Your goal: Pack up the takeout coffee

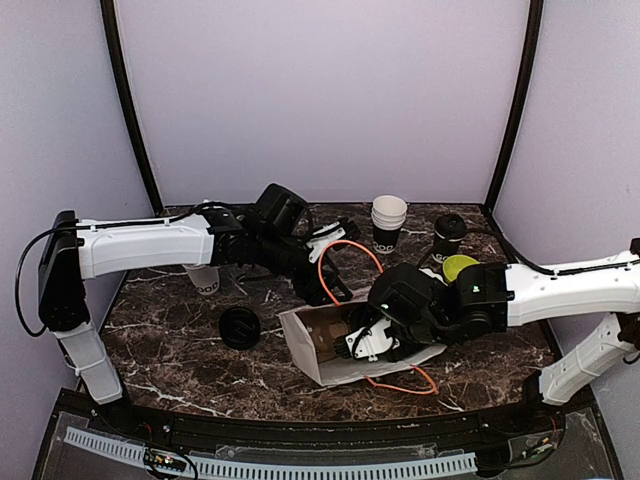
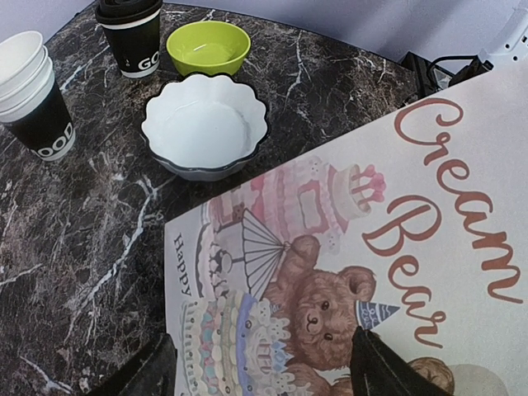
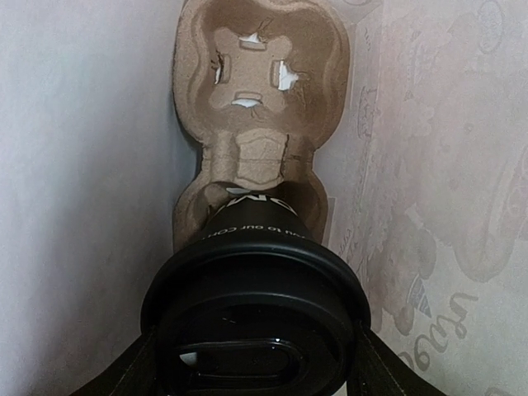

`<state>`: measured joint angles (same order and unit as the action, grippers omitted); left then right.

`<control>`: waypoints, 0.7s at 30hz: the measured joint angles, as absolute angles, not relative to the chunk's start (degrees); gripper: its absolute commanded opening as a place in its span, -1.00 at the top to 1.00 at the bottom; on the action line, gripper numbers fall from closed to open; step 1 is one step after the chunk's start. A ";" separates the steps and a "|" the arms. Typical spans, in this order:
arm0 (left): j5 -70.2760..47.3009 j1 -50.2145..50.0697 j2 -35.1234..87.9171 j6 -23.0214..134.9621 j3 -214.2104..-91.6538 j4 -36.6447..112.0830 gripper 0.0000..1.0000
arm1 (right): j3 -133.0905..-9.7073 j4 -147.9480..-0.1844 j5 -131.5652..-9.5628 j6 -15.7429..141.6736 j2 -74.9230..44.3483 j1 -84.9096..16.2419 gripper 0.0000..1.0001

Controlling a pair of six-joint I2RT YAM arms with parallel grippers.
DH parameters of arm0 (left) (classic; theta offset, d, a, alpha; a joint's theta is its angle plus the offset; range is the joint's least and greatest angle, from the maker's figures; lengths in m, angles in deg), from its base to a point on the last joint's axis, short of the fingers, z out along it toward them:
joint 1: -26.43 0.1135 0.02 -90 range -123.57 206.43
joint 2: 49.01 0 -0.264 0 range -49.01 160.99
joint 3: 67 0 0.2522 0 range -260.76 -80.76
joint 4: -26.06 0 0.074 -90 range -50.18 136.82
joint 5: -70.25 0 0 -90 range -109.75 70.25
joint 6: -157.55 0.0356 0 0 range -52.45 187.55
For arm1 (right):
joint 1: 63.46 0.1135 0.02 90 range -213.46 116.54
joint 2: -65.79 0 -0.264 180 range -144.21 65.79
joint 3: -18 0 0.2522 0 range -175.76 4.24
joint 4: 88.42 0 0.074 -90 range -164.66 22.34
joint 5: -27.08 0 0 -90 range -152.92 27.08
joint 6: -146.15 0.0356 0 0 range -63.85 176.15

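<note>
A white paper bag point(image 1: 312, 352) printed "Cream Bear" point(image 2: 429, 223) stands upright on the marble table. Inside it sits a brown cardboard cup carrier point(image 3: 257, 74). My right gripper point(image 1: 366, 340) reaches into the bag and is shut on a takeout coffee point(image 3: 256, 297), a black cup with a black lid. The cup's base is in the carrier's near well. My left gripper point(image 1: 326, 288) hovers beside the bag with its jaws wide open point(image 2: 264, 367). A second lidded takeout coffee point(image 1: 448, 235) stands at the back right and also shows in the left wrist view point(image 2: 130, 35).
A stack of lidless cups point(image 1: 388, 222) point(image 2: 30, 92) stands at the back. A green bowl point(image 1: 459, 266) point(image 2: 208, 45) and a white scalloped bowl point(image 2: 205, 124) are beside the bag. A loose black lid point(image 1: 240, 327) lies left of it. A white cup point(image 1: 203, 279) stands under the left arm.
</note>
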<state>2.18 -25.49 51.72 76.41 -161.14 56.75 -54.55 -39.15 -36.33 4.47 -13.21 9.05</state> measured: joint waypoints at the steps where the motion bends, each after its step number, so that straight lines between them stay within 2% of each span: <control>1: 2.18 -25.49 51.72 76.41 -161.14 56.75 -0.50 | -54.48 -39.44 -36.36 4.36 -13.38 8.90 -0.10; 14: 2.14 -25.49 51.83 76.89 -161.14 56.73 -0.50 | -53.78 -40.77 -39.15 3.77 -13.91 7.80 -0.07; 21: 1.83 -25.45 51.92 77.03 -161.05 56.73 -0.50 | -48.71 -46.26 -37.73 2.46 -11.50 7.78 -0.05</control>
